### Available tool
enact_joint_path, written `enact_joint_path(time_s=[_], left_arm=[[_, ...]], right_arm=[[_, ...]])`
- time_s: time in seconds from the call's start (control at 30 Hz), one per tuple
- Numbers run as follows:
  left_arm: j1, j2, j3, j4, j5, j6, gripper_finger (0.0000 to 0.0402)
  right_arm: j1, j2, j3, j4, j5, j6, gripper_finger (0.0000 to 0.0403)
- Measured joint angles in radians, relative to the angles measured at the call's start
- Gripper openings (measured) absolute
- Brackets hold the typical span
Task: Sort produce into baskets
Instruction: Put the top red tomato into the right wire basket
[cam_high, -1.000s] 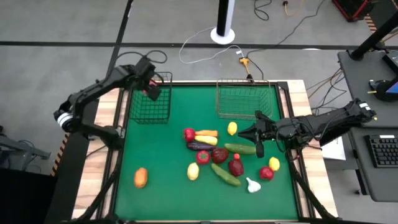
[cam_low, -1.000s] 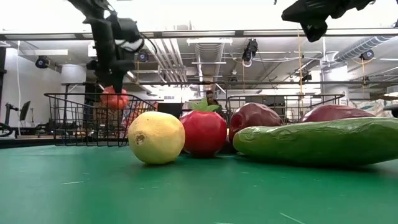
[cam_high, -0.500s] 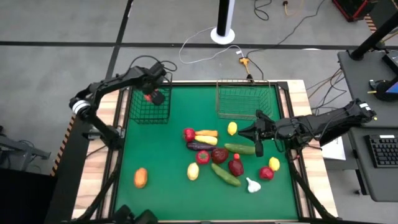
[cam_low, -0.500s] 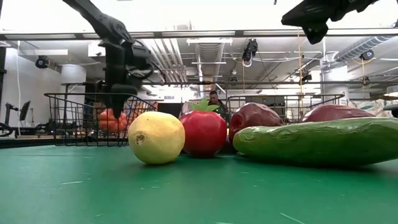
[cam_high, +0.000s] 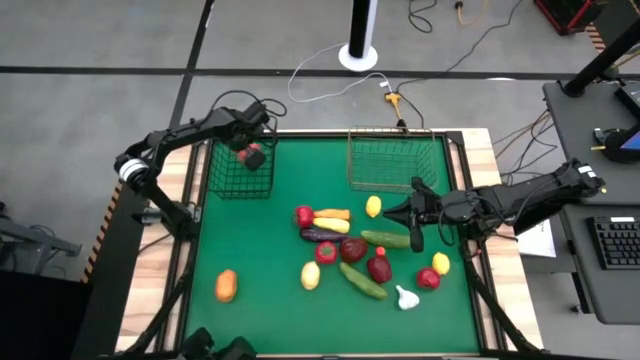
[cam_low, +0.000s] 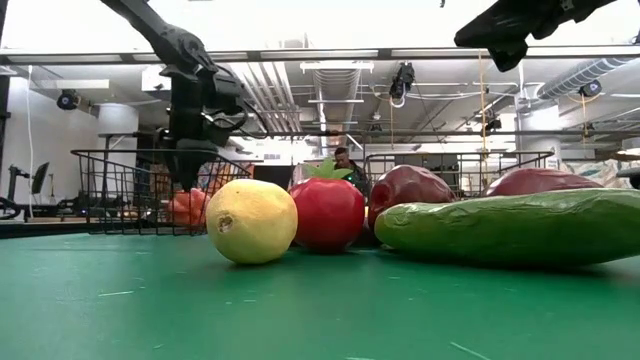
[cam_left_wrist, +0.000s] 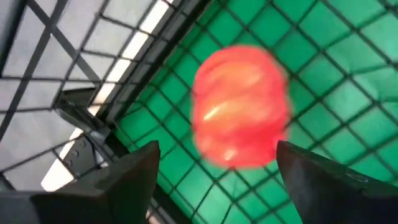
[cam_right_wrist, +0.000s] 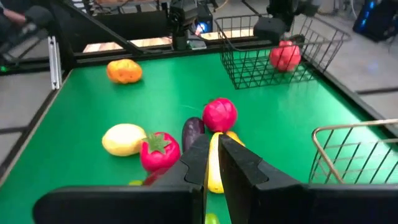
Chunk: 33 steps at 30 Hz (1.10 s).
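Observation:
My left gripper (cam_high: 247, 146) hangs open over the black wire basket (cam_high: 240, 172) at the far left. A red tomato-like fruit (cam_left_wrist: 241, 106) is below and between its open fingers, apart from them and blurred. In the low view the fruit (cam_low: 188, 207) is down by the basket's floor, under the gripper (cam_low: 187, 172). My right gripper (cam_high: 392, 213) is shut and empty, above the table right of the produce pile (cam_high: 350, 245). It points toward the table's left edge. The brownish wire basket (cam_high: 392, 160) stands at the far right.
The pile holds a yellow lemon (cam_high: 310, 275), red fruits (cam_high: 327, 252), cucumbers (cam_high: 362, 281), an eggplant (cam_high: 320, 236), white garlic (cam_high: 406, 297) and more. An orange fruit (cam_high: 226, 285) lies alone near the left front. A person (cam_low: 345, 160) shows far behind the table.
My left gripper has gone a little toward the table's right edge and down over the black basket and has let go of the red fruit. The fruit has dropped from the fingers to the basket's floor. My right arm has kept still.

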Motion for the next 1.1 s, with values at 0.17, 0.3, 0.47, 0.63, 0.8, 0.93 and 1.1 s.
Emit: enact_joint_path(time_s=[0.17,0.3,0.47,0.63,0.8,0.93,1.1], left_arm=[[-0.027,-0.07,0.0,-0.085,0.019,-0.057,0.0307],[-0.102,-0.179,-0.001,-0.099,0.042,-0.123,0.0301],[-0.258,-0.335,-0.004,-0.081,0.042,-0.248,0.0295],[-0.506,-0.461,-0.045,0.002,0.041,-0.338,0.0295],[-0.767,-0.547,-0.119,0.083,-0.049,-0.366,0.0295],[-0.922,-0.581,-0.173,0.12,-0.108,-0.356,0.0295],[-1.064,-0.601,-0.233,0.231,-0.116,-0.346,0.0295]], right_arm=[[0.0,0.0,0.0,0.01,-0.002,-0.021,0.0028],[0.0,0.0,0.0,0.028,-0.002,-0.011,0.0028],[-0.002,0.003,0.0,0.029,-0.002,0.003,0.0028],[-0.002,0.021,0.0,0.029,0.001,0.089,0.0028],[-0.002,0.1,0.001,0.096,0.001,0.108,0.0028],[-0.002,0.206,0.051,0.141,0.024,0.064,0.0028],[-0.002,0.331,0.203,0.041,0.077,-0.011,0.0028]])
